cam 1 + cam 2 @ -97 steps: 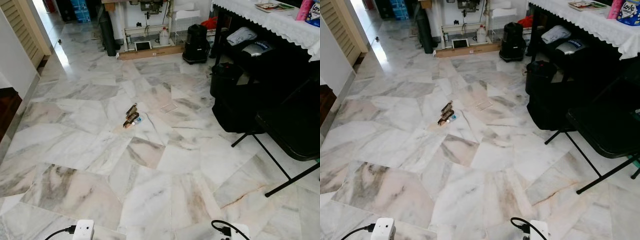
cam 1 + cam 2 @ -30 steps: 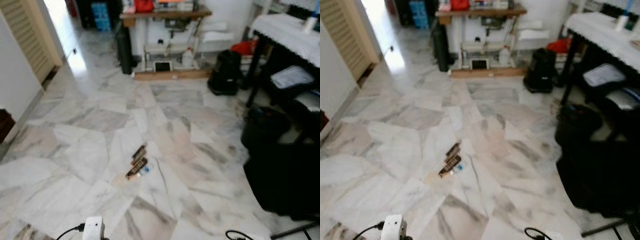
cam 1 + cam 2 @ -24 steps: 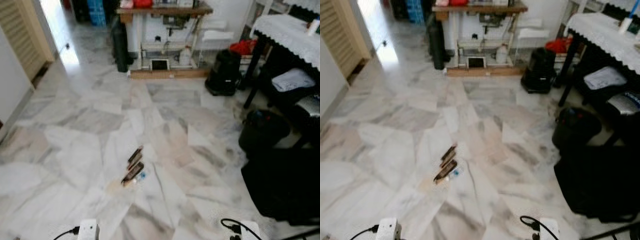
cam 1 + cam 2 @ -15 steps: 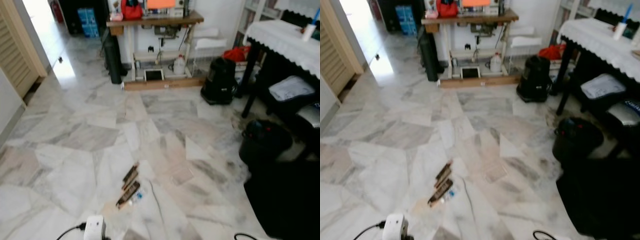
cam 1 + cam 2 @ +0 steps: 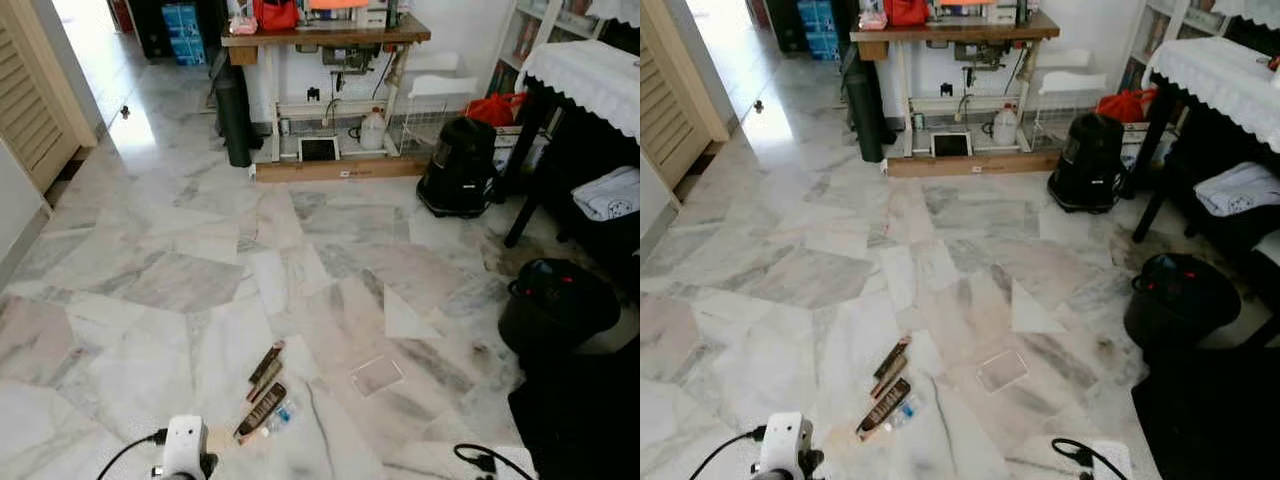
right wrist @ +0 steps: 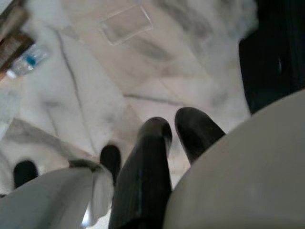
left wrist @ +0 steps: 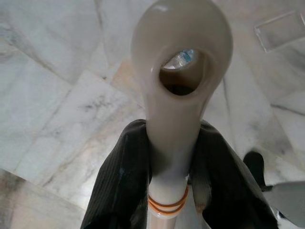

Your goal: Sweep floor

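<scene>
Clerk: Room and surface?

Inspector: Marble floor (image 5: 160, 280), pale slabs with grey and pink veining. At the far wall are a wooden sewing table (image 5: 325, 35) and a black canister vacuum (image 5: 460, 165). A louvred door (image 5: 35, 90) is on the left, and a black bin (image 5: 555, 300) is on the right.

Clerk: Left claw?

Inspector: The left gripper (image 7: 171, 157) is pressed tight on a cream broom handle (image 7: 181, 62), one black finger on each side. Two orange bands circle the handle between the fingers. The handle's end has a hanging hole and stands out beyond the fingertips.

Clerk: Where is the matter to be swept?

Inspector: On the floor just ahead of that gripper. It comprises brown wrappers (image 5: 262, 385) and a small plastic bottle (image 5: 283, 412) touching the nearest wrapper. The bottle's blue label is visible through the handle's hole. A clear plastic sheet (image 5: 377, 375) lies flat near the wrappers, on the right gripper's side and apart from them.

Clerk: Right claw?

Inspector: The right gripper (image 6: 174, 129) hangs low over the floor, with the same sheet and bottle ahead of it. A blurred pale object sits close against its fingers (image 6: 152, 143). I cannot tell whether the fingers are spread or closed on anything.
</scene>
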Available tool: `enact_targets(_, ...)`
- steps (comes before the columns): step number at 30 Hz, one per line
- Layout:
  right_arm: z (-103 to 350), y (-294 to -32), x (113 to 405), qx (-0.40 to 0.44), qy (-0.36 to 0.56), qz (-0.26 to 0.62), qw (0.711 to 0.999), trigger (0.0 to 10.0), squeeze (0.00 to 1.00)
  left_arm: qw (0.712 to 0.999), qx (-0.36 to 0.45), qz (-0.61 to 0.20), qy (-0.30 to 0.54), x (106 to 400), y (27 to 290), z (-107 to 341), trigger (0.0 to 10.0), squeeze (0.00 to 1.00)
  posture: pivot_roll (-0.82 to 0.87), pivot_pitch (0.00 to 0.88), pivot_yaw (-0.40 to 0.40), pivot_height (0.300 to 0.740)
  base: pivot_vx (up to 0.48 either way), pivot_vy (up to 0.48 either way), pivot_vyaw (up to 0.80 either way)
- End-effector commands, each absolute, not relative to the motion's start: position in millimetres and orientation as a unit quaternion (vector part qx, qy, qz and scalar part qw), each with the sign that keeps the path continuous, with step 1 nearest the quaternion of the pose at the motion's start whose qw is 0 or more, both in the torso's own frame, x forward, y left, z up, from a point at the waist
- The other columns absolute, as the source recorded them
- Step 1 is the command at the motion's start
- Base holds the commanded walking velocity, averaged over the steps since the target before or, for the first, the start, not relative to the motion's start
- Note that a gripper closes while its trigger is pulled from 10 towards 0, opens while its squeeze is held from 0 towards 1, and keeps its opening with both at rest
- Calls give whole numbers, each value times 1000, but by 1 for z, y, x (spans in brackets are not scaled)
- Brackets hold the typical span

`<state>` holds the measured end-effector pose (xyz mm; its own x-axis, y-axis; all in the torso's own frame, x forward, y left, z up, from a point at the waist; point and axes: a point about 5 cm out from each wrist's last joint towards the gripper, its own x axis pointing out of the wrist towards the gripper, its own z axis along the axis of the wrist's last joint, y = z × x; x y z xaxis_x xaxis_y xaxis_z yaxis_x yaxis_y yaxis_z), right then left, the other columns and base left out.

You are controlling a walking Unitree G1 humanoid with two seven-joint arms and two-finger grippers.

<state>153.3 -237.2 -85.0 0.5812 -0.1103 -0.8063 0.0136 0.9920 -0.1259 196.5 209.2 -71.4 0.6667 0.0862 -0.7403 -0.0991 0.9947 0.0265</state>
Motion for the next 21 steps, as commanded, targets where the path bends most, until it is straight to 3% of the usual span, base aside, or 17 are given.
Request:
enact_targets(1,-88,-237,148,-83,471,-21,878,10000,0,921,-12,65,384,201,215,-67,10000,0,-126,0,-21,740,0,0,0)
enact_targets(7,-74,-251,166,-141,426,-20,893,10000,0,936,14,80,342,215,233,-52,10000,0,-128,0,-19,740,0,0,0)
enact_targets(14,-24,-282,215,-212,269,-79,936,10000,0,973,74,119,181,266,261,8,10000,0,-119,0,-22,740,0,0,0)
enact_targets(21,11,-283,246,-261,163,-139,941,10000,0,985,114,114,61,300,261,60,10000,0,-112,0,-21,740,0,0,0)
